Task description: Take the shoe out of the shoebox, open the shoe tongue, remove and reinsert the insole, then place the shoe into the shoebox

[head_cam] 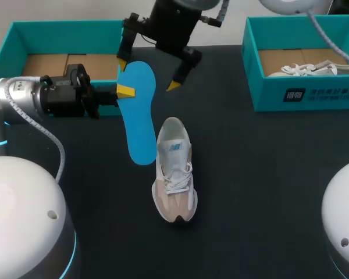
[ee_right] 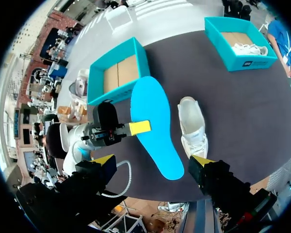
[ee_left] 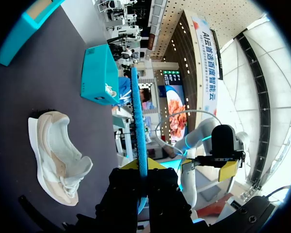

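The left gripper (head_cam: 125,91), coming in from the left of the frame, is clamping the blue insole (head_cam: 138,116) by 1 edge at centre-left. The right gripper (head_cam: 148,75) is hanging at upper centre by the insole's upper end, its 2 fingers spread wide. The shoe (head_cam: 174,174) is lying on the table (head_cam: 267,174) mid-frame, beside the insole's lower end. The shoebox (head_cam: 11,52) is sitting upper left, and another box (head_cam: 305,96), upper right, is holding a second shoe (head_cam: 305,70).

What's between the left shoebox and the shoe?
The blue insole, pinched in the left gripper; clearest in the head view.
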Controlling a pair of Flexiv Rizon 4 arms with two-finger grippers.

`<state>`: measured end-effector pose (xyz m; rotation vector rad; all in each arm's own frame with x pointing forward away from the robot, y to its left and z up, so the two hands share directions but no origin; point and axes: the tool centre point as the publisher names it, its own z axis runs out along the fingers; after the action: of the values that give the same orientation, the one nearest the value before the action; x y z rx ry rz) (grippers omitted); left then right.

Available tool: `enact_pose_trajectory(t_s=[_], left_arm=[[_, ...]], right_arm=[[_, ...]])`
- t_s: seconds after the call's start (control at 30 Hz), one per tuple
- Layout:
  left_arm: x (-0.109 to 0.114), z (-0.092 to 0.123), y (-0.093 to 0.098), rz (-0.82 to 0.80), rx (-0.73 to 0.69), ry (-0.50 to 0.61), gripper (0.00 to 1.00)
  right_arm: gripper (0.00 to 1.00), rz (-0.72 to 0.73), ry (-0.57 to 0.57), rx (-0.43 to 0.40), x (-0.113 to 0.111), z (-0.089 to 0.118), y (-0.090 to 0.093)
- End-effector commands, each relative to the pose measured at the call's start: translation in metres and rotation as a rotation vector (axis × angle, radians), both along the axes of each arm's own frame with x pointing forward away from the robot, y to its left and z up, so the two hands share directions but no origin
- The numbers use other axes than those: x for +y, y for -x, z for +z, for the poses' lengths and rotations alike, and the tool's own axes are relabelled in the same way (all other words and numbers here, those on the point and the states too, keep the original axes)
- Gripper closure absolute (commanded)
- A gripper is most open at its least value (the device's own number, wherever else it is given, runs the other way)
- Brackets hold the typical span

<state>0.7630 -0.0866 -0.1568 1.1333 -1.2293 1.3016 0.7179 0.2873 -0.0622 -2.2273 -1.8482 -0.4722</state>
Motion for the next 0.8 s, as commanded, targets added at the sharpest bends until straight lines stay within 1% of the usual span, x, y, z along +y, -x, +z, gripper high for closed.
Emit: enact_pose_trajectory(t_s=[0.03, 0.23, 0.27, 0.3, 0.8], left_arm=[[0.001, 0.001, 0.002, 0.002, 0.0, -0.003, 1.0], [0.001, 0.001, 0.002, 0.002, 0.0, -0.003, 1.0], [0.001, 0.001, 0.002, 0.002, 0.0, -0.003, 1.0], [0.001, 0.001, 0.002, 0.002, 0.0, -0.003, 1.0], [0.001, 0.001, 0.002, 0.002, 0.0, -0.003, 1.0]], right_arm=[[0.0, 0.011, 0.176, 0.035, 0.025, 0.0, -0.011], [0.0, 0.063, 0.253, 0.032, 0.034, 0.002, -0.013], [0.0, 0.075, 0.26, 0.046, 0.035, 0.001, -0.014], [0.0, 0.056, 0.278, 0.046, 0.036, 0.0, -0.015], [0.0, 0.056, 0.278, 0.046, 0.036, 0.0, -0.015]])
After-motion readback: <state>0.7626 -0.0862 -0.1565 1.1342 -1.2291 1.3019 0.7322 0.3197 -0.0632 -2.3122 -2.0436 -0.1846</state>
